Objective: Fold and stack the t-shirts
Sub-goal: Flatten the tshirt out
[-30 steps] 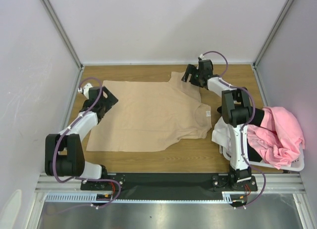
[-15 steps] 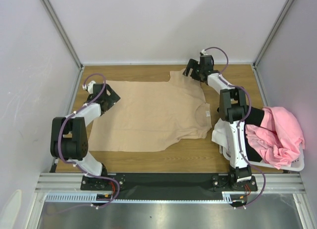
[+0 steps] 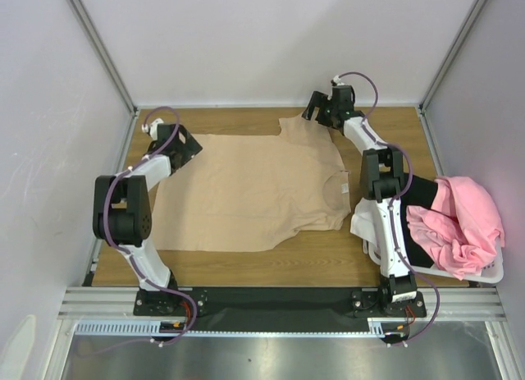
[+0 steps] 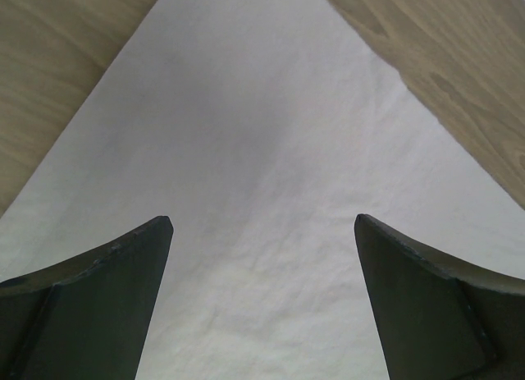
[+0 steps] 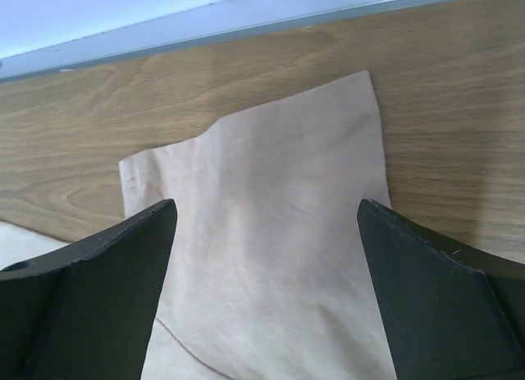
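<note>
One container only: a white plastic laundry basket (image 3: 486, 275) at the right edge of the wooden table (image 3: 320, 257), beside the right arm's base. Heaped past the rim with a crumpled pink t-shirt (image 3: 459, 224). Under it, black cloth (image 3: 428, 253), and white cloth (image 3: 367, 222) spilling over the left side toward the tabletop. Cannot tell from here whether the black and white pieces are shirts.

Spread flat across the middle of the table, just left of the basket: a light tan t-shirt (image 3: 250, 191). Collar toward the right, hem toward the left, one short sleeve (image 5: 271, 199) pointing to the far wall. Soft, matte knit, faintly wrinkled, roughly rectangular in the body with a rounded neckline. Stitched seam line visible along the sleeve's edge in the right wrist view. Warm, grained wood beneath, pale smooth walls around, metal rails at the corners.

Left gripper (image 3: 185, 145) poised at the shirt's far-left hem corner. Dark wedge-shaped fingers (image 4: 98, 306) spread wide, nothing pinched, the cloth corner lying between them. Right gripper (image 3: 317, 114) at the far sleeve, fingers (image 5: 443, 298) likewise wide apart, the sleeve flat on the wood between them, ungripped. Cannot tell whether either set of fingertips touches the fabric.
</note>
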`<action>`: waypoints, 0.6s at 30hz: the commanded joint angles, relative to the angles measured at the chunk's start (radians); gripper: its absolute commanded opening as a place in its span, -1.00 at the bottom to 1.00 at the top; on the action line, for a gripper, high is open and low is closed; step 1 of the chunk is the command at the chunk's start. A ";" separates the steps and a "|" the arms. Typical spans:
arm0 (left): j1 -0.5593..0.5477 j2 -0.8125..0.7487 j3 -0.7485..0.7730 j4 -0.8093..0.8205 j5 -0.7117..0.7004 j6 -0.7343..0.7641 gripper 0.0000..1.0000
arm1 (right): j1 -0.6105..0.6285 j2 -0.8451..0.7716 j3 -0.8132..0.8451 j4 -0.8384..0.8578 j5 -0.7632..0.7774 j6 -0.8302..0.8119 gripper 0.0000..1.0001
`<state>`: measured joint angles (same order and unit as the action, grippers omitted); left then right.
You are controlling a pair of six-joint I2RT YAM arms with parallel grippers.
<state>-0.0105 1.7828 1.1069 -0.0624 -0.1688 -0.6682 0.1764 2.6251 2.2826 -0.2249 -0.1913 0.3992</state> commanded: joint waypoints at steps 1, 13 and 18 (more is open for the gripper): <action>0.007 0.027 0.106 0.046 0.040 0.068 1.00 | -0.002 -0.068 0.023 0.010 -0.075 -0.020 0.99; 0.007 0.132 0.219 0.001 0.196 0.010 0.98 | 0.069 -0.546 -0.490 0.085 0.010 0.035 0.99; 0.007 0.109 0.143 0.042 0.249 -0.053 0.98 | 0.067 -0.635 -0.710 0.130 0.024 0.113 0.99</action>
<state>-0.0097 1.9091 1.2877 -0.0559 0.0139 -0.6682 0.2565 1.9919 1.6829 -0.1146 -0.2089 0.4507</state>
